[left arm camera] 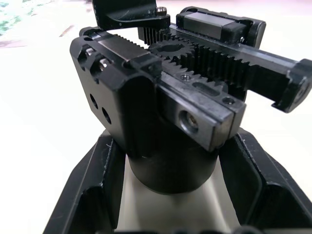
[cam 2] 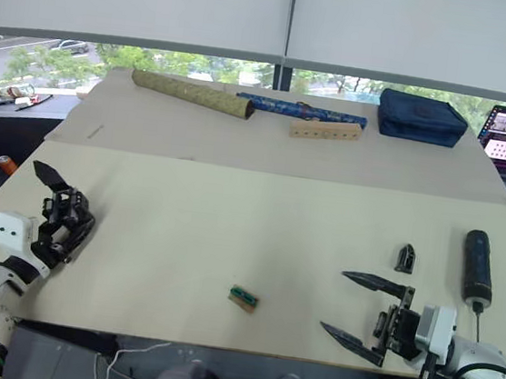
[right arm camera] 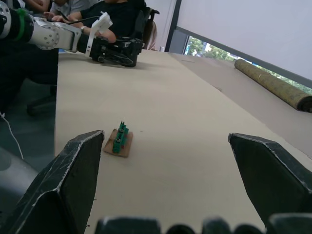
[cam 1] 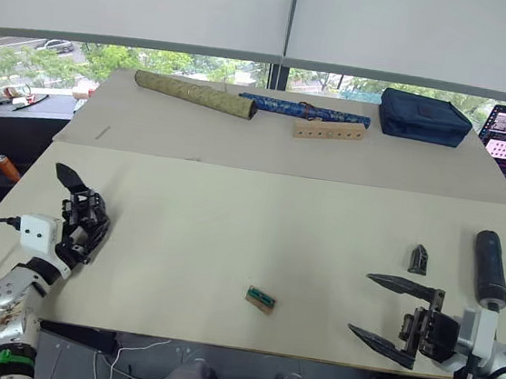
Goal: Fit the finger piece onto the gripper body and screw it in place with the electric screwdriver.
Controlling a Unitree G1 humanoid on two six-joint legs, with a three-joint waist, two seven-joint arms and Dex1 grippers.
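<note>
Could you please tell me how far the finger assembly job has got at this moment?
Done: the left gripper is shut on the black blocky gripper body with its pointed finger.

In hand: the right gripper is open over the tan table, holding nothing.

Left: the small black wedge-shaped finger piece and the thick black cylindrical electric screwdriver both lie untouched, so fitting and screwing remain.
</note>
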